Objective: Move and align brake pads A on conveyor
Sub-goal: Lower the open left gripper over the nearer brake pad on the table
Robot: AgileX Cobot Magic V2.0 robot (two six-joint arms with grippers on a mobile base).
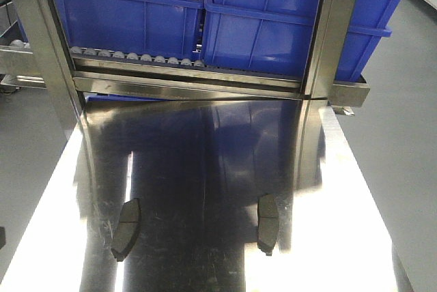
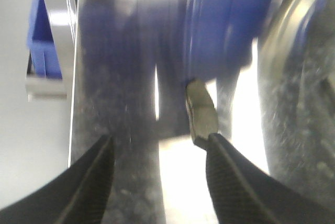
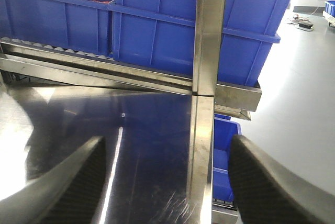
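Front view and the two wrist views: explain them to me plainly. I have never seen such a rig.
This is a two-armed robot. The front view looks over a shiny steel table, where the left pad and the right pad, dark brake pads, lie apart. Blue bins stand on a rack behind. The other pictures come from a camera on each wrist, looking out between two black fingers. The left claw is open, with one brake pad lying just ahead of one finger. The right claw is open too. Nothing is held.
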